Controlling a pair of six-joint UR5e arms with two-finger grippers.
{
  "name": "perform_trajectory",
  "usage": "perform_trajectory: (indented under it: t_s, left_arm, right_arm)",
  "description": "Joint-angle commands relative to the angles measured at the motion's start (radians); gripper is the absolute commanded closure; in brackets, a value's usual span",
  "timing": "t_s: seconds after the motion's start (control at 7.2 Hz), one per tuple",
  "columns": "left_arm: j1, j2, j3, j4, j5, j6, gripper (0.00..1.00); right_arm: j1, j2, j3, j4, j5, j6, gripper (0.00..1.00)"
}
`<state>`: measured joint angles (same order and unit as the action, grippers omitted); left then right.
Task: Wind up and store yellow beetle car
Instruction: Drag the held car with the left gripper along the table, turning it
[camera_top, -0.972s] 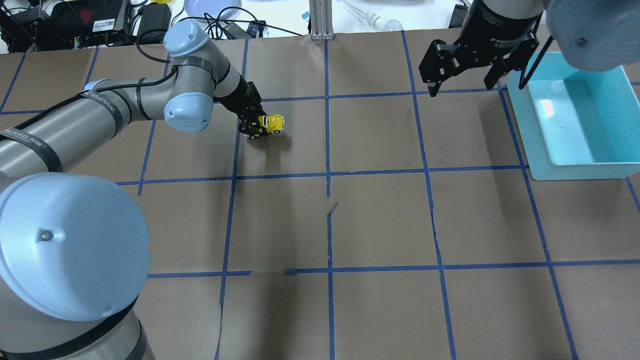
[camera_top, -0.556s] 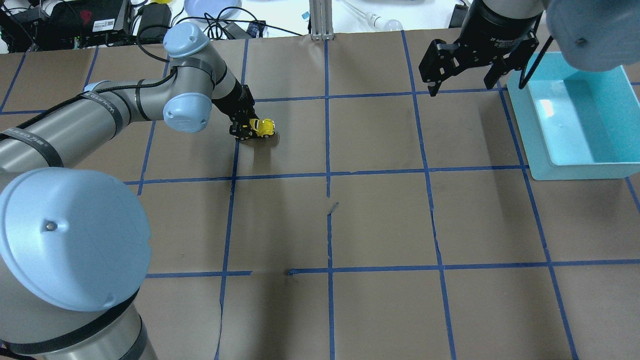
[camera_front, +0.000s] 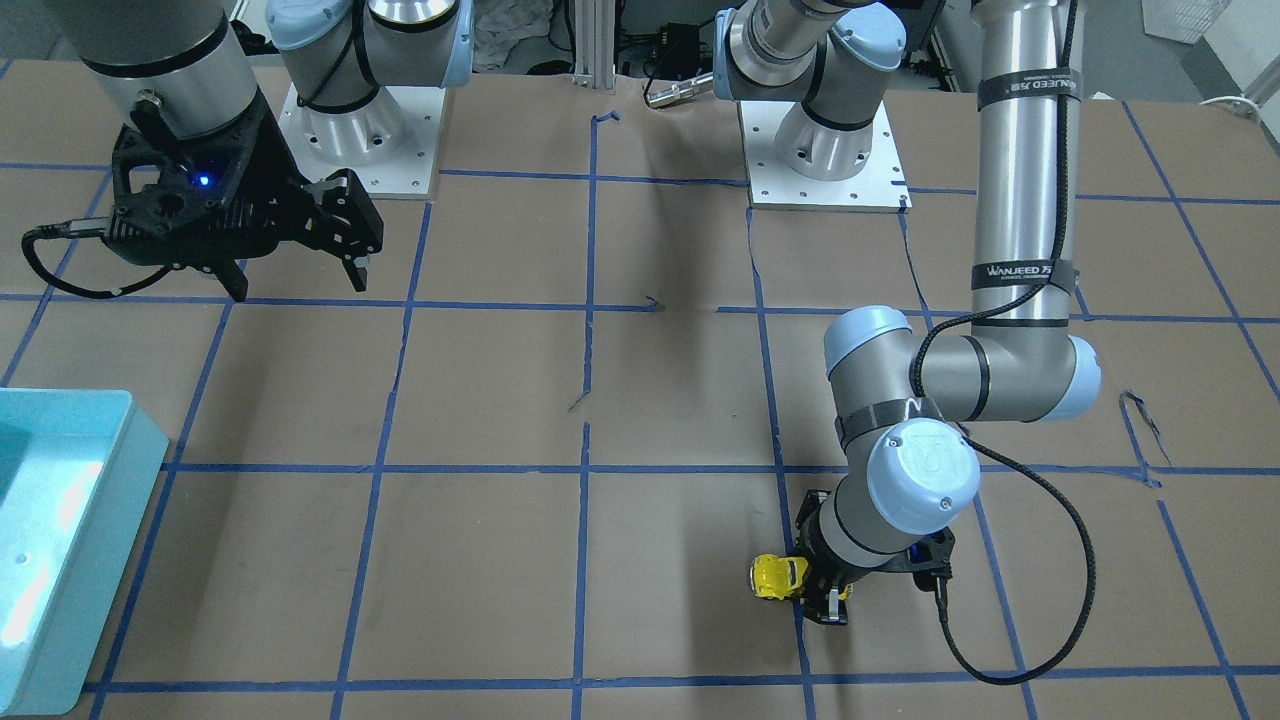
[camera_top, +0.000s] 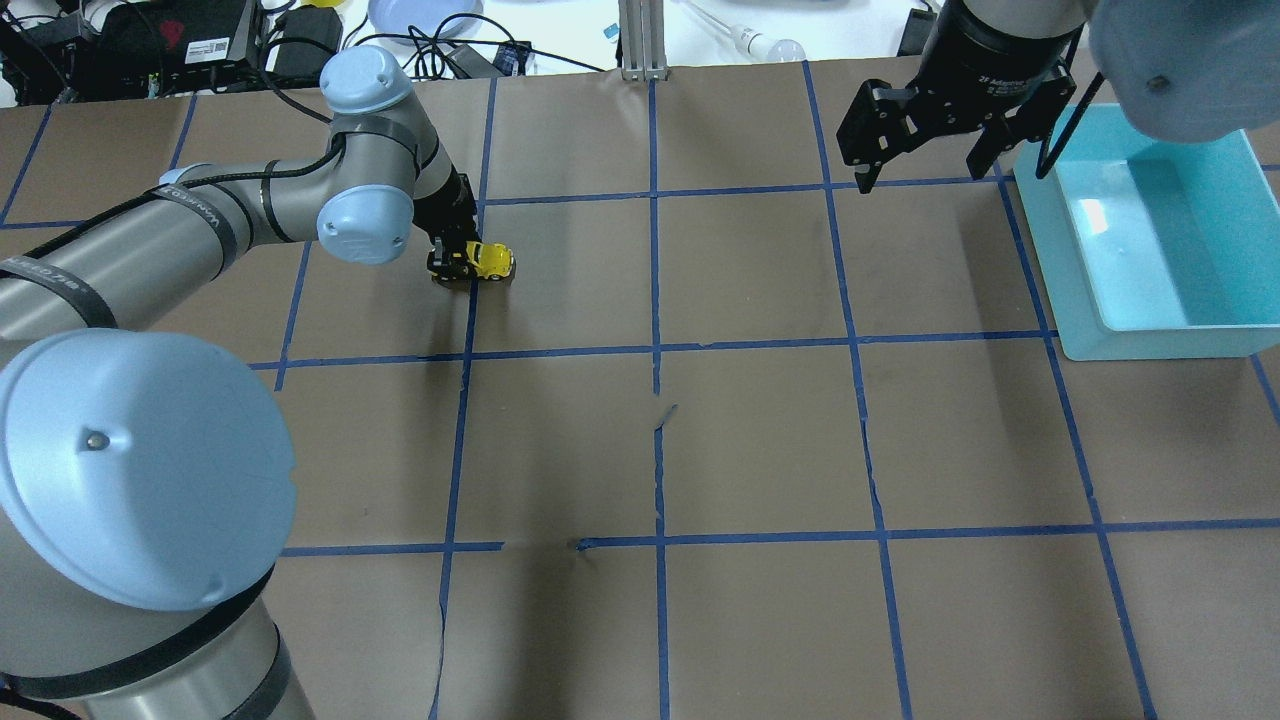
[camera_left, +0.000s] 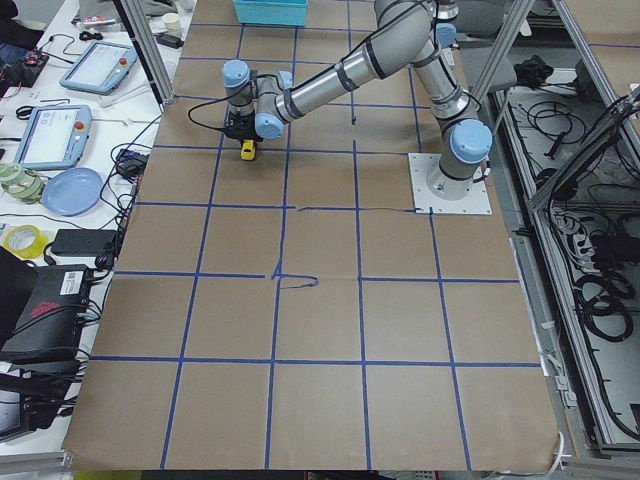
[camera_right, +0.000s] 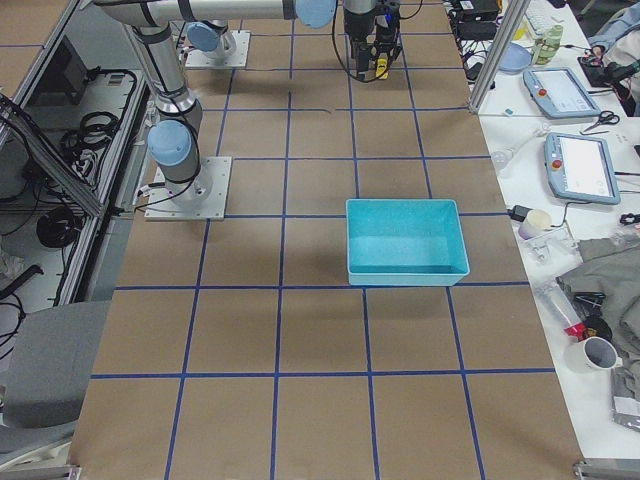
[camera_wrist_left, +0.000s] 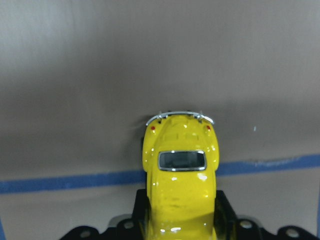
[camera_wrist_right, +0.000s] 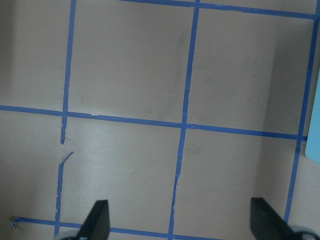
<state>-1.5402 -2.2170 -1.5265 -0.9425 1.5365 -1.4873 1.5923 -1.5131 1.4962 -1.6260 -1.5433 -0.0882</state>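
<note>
On counter (camera_top: 760, 450), far-left side: yellow beetle car (camera_top: 495, 260), low over a blue tape line (camera_wrist_left: 50, 184)
Left hand (camera_top: 460, 266): clamped on car's sides, tail sticking out
Right hand (camera_top: 918, 172): fingers apart, empty, raised beside teal bin (camera_top: 1150, 342)

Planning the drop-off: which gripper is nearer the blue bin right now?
Right. The right gripper hangs open above the table, off one side of the bin. The left gripper, shut on the yellow car, is far across the table.
</note>
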Motion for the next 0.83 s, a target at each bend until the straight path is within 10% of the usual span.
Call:
perform_trajectory:
  t_s: [0.0,0.69]
  left_arm:
    - [0.072,0.008,-0.016,0.001,0.010,0.010,1.00]
    - [0.204,0.008,-0.021,-0.002,0.025,0.260,1.00]
  right_arm:
    - [0.000,0.001,-0.001,0.000,0.000,0.001,0.00]
    - [0.000,0.001,-0.001,0.000,0.000,0.001,0.00]
